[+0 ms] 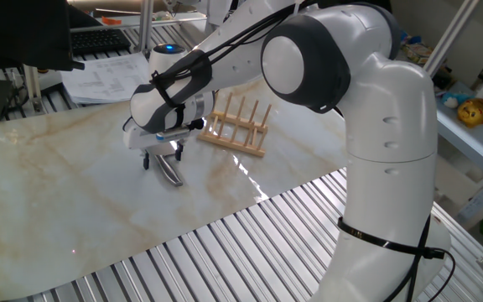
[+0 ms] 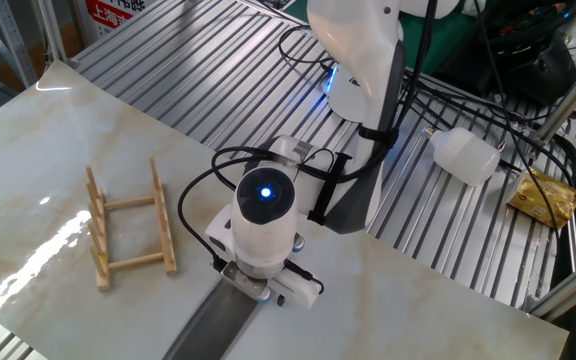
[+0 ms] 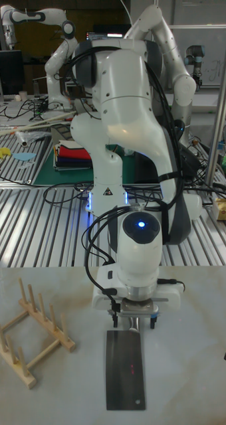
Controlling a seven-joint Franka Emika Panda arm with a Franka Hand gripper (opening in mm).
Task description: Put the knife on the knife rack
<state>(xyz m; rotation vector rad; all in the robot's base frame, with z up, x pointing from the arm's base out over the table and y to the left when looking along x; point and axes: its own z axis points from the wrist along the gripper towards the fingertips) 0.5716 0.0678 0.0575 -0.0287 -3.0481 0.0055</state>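
Note:
The knife (image 3: 124,368) lies flat on the marble tabletop, its broad grey blade pointing away from the arm; its blade (image 2: 206,326) also shows in the other fixed view. My gripper (image 3: 133,323) hangs low over the steel handle, open, with a dark fingertip (image 3: 114,321) on each side of it. In one fixed view the gripper (image 1: 161,158) stands just above the knife (image 1: 171,173). The knife rack (image 1: 238,126) of light wood stands upright a short way to the side, with nothing in it; it appears too as the rack (image 2: 128,235) and the rack (image 3: 30,332).
The marble slab (image 1: 74,201) rests on a ribbed metal bench (image 1: 250,243). Papers and a keyboard (image 1: 99,42) lie behind it. A white bottle (image 2: 465,155) and a yellow bag (image 2: 543,197) sit on the bench beside the arm's base.

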